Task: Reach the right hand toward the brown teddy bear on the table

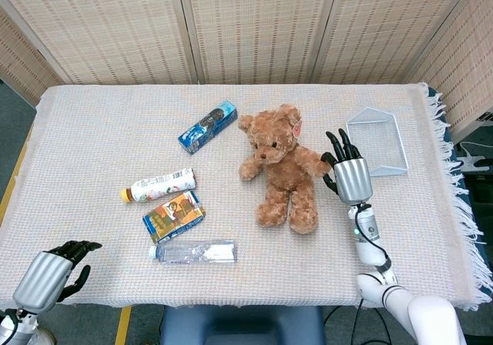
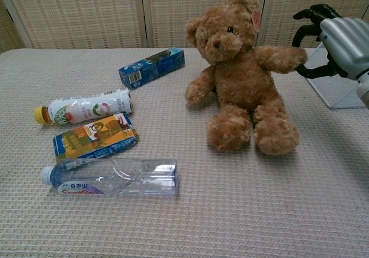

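A table draped in a pale woven cloth (image 1: 100, 129) with a fringed right edge fills the head view, and beige woven folding screens (image 1: 254, 25) close off the top of the frame. At upper right on the cloth sits a white wire basket (image 1: 377, 141).

Left of centre, a cluster of goods: a blue rectangular snack box (image 1: 207, 127), a white drink bottle with a yellow cap (image 1: 159, 185), a crumpled orange and blue pouch (image 1: 173, 216), and a clear plastic water bottle lying flat (image 2: 112, 178). That one carries a blue and red label with Chinese characters, too small to read. The rest of the print is unreadable too.

The brown plush teddy bear (image 1: 280, 168) sits centre frame, facing the camera. Right beside it, at right of centre, the right hand (image 1: 347, 169) has its dark fingers (image 2: 307, 23) curved around the tip of the bear's outstretched arm; whether they actually grip it, I can't tell. At lower left, over the table's corner, the left hand (image 1: 52, 272) hangs with fingers curled in, holding nothing.
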Tool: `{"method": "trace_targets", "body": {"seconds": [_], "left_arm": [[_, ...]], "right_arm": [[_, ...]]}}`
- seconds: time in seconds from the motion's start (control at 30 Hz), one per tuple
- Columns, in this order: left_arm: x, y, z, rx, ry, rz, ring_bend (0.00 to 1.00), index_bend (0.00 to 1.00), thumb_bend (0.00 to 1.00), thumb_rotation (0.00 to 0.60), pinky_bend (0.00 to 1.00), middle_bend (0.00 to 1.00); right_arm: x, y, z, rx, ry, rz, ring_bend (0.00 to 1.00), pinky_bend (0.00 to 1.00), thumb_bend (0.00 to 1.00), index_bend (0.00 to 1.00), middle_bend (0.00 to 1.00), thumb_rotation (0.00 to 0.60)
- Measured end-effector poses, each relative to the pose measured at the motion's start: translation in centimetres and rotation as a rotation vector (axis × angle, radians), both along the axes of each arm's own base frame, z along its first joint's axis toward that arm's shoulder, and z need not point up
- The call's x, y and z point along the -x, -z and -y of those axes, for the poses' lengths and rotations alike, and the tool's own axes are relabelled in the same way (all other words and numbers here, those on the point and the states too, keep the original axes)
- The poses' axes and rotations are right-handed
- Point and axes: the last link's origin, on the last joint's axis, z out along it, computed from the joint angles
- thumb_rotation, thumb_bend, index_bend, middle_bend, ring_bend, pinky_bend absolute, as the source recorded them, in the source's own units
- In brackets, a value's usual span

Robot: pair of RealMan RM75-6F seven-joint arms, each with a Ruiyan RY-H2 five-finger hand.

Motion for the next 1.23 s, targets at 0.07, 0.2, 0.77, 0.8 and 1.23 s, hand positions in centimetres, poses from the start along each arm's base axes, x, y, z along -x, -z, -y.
{"method": "trace_targets", "body": {"seconds": [0.07,0.2,0.77,0.8,1.23], "left_arm": [[-0.1,0.0,0.0,0.0,0.002,0.0,0.36,0.29,0.52,0.6,0.66,0.36],[-0.1,0.0,0.0,-0.002,0.006,-0.002,0.36,0.29,0.52,0.6,0.66,0.36],[0.1,-0.1,0.0,-0.002,-0.007,0.001,0.36,0.29,0.52,0.6,0.66,0.37],[0.1,-0.1,0.0,-0.001,-0.008,-0.001,0.36,0.29,0.52,0.6,0.66,0.37],[-0.1,0.2,0.1,0.011,-0.015,-0.021,0.36,0.29,0.52,0.6,0.66,0.37]], "right_arm": [[0.3,0.3,0.0,-0.028,0.019,-0.006,0.0,0.34,0.28,0.53,0.11,0.6],[0.5,0.6,0.0,-0.044,0.033,-0.025,0.0,0.34,0.28,0.51,0.11,0.6],[1.7,-1.8,-4.0,-0.2,0.034,0.091,0.0,0.13,0.27,0.0,0.0,0.6],[1.7,-2.3,-4.6,-0.218,0.046,0.097,0.0,0.13,0.27,0.0,0.0,0.6],[6.8,-14.9,-18.4,-0.218,0.386,-0.025,0.0,0.15,0.27,0.04,0.0,0.6]]}}
